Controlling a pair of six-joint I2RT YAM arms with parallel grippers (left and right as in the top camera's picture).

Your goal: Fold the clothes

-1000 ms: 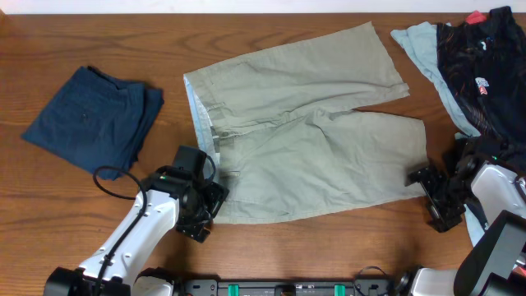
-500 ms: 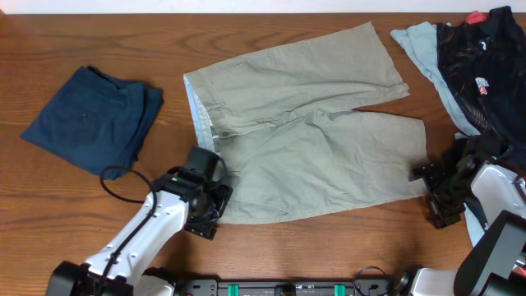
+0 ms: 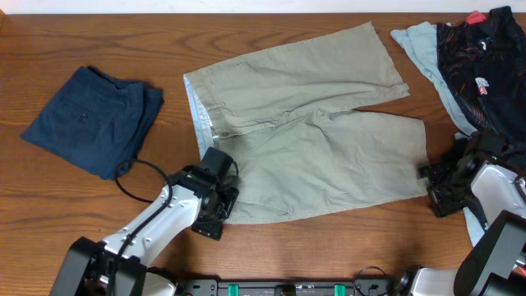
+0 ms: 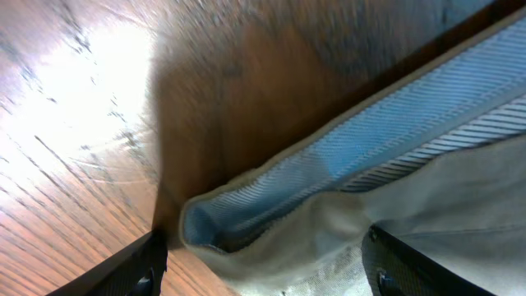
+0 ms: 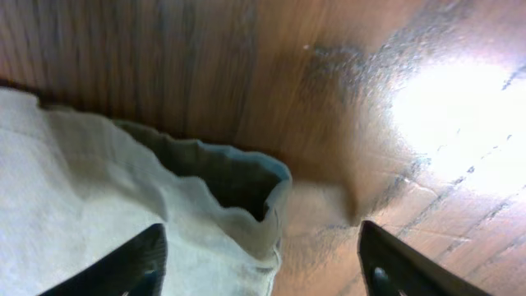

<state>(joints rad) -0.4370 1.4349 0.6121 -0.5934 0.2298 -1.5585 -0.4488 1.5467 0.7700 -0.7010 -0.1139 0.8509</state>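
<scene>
The khaki shorts lie spread flat in the middle of the table, waistband to the left, legs pointing right. My left gripper is open at the near waistband corner; in the left wrist view the pale blue lining and the khaki corner sit between its open fingers. My right gripper is open at the near leg's hem corner; the right wrist view shows the hem between its fingers.
A folded navy garment lies at the left. A pile of dark and pale blue clothes sits at the far right. Bare wooden table runs along the front edge.
My left gripper has moved slightly right at the waistband corner of the shorts. My right gripper has shifted slightly up and right at the hem corner. The shorts have not moved.
</scene>
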